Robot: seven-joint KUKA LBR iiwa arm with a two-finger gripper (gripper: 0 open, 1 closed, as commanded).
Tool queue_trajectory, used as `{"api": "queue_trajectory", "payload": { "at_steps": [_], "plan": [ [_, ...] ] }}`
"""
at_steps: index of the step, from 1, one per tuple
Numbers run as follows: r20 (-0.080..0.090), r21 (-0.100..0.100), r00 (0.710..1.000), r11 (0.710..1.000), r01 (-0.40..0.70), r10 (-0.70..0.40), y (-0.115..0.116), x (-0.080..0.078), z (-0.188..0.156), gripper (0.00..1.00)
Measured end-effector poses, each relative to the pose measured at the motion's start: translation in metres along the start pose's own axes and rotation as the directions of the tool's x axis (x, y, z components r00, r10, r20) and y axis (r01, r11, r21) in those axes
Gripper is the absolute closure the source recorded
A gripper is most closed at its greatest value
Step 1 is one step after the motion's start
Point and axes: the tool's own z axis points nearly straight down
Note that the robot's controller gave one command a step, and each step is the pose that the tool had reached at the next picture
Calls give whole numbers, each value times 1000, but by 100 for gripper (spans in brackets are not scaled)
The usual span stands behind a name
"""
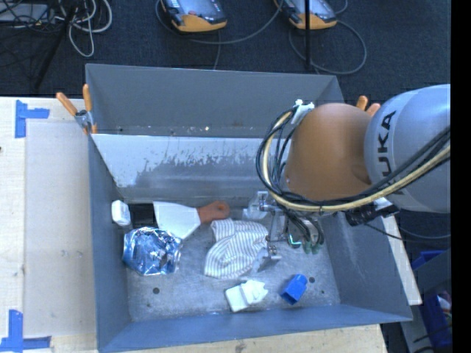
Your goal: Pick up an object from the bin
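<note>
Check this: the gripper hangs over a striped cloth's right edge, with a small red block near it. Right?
No: the camera view shows the small block is blue, not red. The gripper hangs over the right edge of the striped cloth.

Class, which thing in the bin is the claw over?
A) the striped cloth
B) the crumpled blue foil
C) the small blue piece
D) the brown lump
A: the claw sits at the right edge of the striped cloth in the middle of the bin; the other three lie apart from it.
</note>
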Motion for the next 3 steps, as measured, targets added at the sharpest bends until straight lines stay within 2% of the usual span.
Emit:
{"api": "queue_trajectory", "payload": {
  "at_steps": [1, 2, 3],
  "plan": [
    [7, 0, 1000, 1000, -1, 1, 0, -2, -3, 0],
    [-5, 1, 997, 997, 80, -80, 5, -15, 102, 100],
    [-5, 1, 997, 997, 79, -79, 5, -15, 102, 100]
  ]
}}
